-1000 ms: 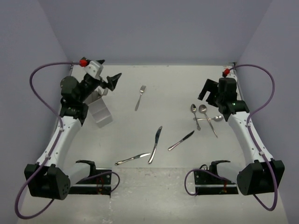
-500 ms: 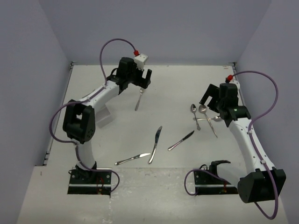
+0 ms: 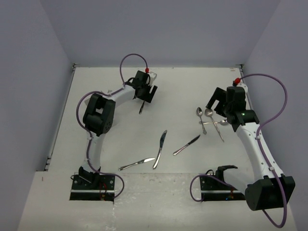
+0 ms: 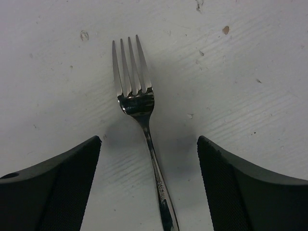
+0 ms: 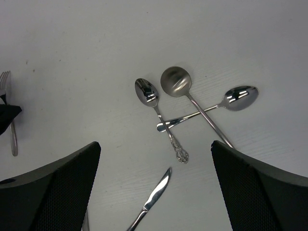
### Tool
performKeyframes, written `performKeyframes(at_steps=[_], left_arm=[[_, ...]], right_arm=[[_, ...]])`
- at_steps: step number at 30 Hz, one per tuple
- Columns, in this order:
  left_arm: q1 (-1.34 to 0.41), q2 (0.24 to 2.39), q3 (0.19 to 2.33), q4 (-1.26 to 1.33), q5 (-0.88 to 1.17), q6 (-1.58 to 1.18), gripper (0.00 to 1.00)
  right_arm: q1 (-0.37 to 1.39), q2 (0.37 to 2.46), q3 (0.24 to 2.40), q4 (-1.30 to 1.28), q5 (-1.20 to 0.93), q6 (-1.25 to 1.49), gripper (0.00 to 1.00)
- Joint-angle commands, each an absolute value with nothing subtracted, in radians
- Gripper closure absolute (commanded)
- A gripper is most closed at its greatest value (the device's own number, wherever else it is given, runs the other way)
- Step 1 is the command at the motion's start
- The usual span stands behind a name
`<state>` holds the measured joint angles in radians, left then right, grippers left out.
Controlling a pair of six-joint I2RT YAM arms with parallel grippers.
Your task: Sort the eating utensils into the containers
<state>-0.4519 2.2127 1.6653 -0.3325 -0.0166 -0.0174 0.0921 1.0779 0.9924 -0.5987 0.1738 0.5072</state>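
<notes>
A silver fork [image 4: 138, 98] lies on the white table with its tines pointing away; only its handle end [image 3: 141, 109] shows in the top view. My left gripper [image 4: 149, 139] [image 3: 146, 93] is open and low over the fork, with one finger on each side of the handle and not touching it. My right gripper [image 5: 154, 144] [image 3: 216, 103] is open and empty, above three crossed spoons [image 5: 175, 81] [image 3: 209, 113]. Three table knives [image 3: 160, 148] lie in the middle front. The grey holder is hidden behind the left arm.
A knife tip [image 5: 158, 191] lies between the right fingers, below the spoons. The fork and the left gripper show at the left edge of the right wrist view [image 5: 13, 140]. Grey walls close off the table at the back and sides.
My left arm has swung from the table's left side over to the fork and come down around its handle. My right arm has barely moved. No utensil has moved.
</notes>
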Motion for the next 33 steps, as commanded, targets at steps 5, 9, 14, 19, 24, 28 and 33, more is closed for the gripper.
performKeyframes(at_steps=[5,9,14,19,24,28,33], left_arm=[[-0.453,2.249,1.660,-0.295,-0.055,-0.024,0.39],[-0.453,2.256,1.640,-0.275,-0.057,-0.040,0.63],[-0.453,2.237,1.634,-0.261,-0.078,-0.041,1.00],[-0.453,2.093,1.559,-0.174,-0.039,-0.009,1.00],[-0.453,1.823,1.430,-0.022,0.112,0.054,1.00],[-0.451,1.628,1.292,0.130,0.140,0.112,1.00],[-0.370,1.364,1.091,0.331,0.163,0.196,1.00]], right_arm=[[0.089,1.078,0.989,-0.589,0.192,0.491,0.01],[0.089,1.075,0.988,-0.588,0.184,0.488,0.01],[0.089,1.063,0.979,-0.578,0.179,0.488,0.01],[0.090,1.046,0.971,-0.572,0.170,0.486,0.01],[0.089,1.034,0.960,-0.557,0.153,0.485,0.01],[0.089,1.034,0.956,-0.546,0.141,0.482,0.01],[0.090,1.037,0.957,-0.543,0.143,0.479,0.01]])
